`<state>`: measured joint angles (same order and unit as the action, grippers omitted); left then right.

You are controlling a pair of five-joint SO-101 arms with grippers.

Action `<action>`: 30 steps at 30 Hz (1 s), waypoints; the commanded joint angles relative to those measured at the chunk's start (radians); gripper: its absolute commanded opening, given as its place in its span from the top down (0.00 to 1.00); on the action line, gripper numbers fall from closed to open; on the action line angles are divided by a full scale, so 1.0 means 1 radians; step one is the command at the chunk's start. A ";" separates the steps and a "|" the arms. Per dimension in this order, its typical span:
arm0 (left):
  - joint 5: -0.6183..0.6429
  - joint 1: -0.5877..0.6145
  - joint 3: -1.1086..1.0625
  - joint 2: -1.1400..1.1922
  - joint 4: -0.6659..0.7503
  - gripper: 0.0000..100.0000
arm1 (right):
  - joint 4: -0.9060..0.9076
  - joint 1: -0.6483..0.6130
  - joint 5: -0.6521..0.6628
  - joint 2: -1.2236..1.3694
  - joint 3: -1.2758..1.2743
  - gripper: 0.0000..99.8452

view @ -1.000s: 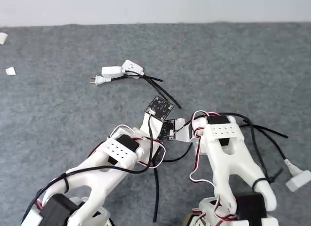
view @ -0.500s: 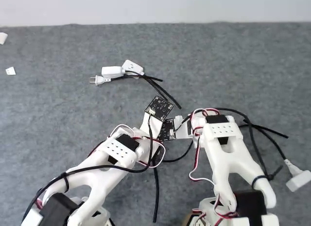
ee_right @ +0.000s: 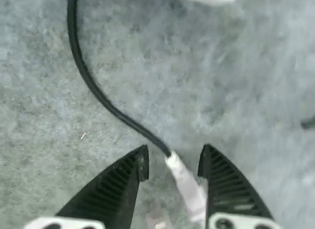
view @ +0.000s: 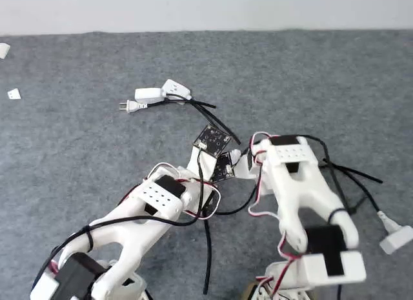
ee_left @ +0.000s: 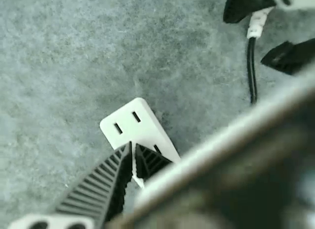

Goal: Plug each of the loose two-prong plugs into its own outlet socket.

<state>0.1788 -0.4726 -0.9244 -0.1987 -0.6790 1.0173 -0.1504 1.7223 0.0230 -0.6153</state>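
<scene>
High view puts both arms at the middle of the grey table (view: 64, 184). The left arm (view: 155, 203) comes in from the near left and the right arm (view: 303, 190) from the near right, their wrists almost meeting. The step in hand, as I judge it, is picking up one plug while its socket is steadied.

The right gripper (ee_right: 174, 157) stands part open, one finger on each side of the plug (ee_right: 187, 187) and, as far as I can see, touching neither side of it. It would do well to close squarely on the stiff white body rather than on the black cable (ee_right: 93, 86), so the prongs do not twist when pressed home. The left gripper (ee_left: 132, 157) is narrow, its tips pinched onto the near end of the outlet socket (ee_left: 129, 124). That hold should leave the slots uncovered and resist the push.

The cable runs as a thin black curve over the table into the plug. The outlet socket is a small white block with rounded corners, lying flat at mid-table, two dark slots side by side at its free end. The plug, just right of it, shows a slim white sleeve where the cable enters — its prongs are hidden.

At the far left a second plug (view: 129, 106) lies loose beside another white socket block (view: 175, 88). A third plug (view: 395, 237) sits at the near right edge.
</scene>
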 commanded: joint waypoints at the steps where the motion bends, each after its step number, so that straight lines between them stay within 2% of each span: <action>1: 0.003 0.052 0.038 -0.008 0.018 0.98 | 0.111 0.033 0.043 0.104 0.127 0.83; 8: 0.003 0.052 0.038 -0.008 0.008 0.98 | 0.294 0.090 0.043 0.282 0.377 0.83; 10: 0.003 0.052 0.038 -0.008 0.008 0.98 | 0.331 0.093 0.043 0.311 0.420 0.88; 13: 0.003 0.052 0.039 -0.008 0.008 0.98 | 0.375 0.093 0.041 0.346 0.466 0.99; 17: 0.003 0.052 0.039 -0.008 0.008 0.98 | 0.426 0.105 0.012 0.364 0.503 0.99; 21: 0.003 0.041 0.039 -0.006 0.009 0.98 | 0.432 0.120 -0.147 0.331 0.551 0.99; 24: 0.002 -0.017 0.036 -0.002 -0.003 0.98 | 0.432 0.148 -0.288 0.278 0.583 0.99; 30: -0.137 -0.094 0.038 0.000 -0.054 0.98 | 0.426 0.177 -0.723 0.143 0.588 0.99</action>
<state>0.1235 -0.5201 -0.9152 -0.1941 -0.7020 1.4362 0.0015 1.2160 0.2746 -0.0783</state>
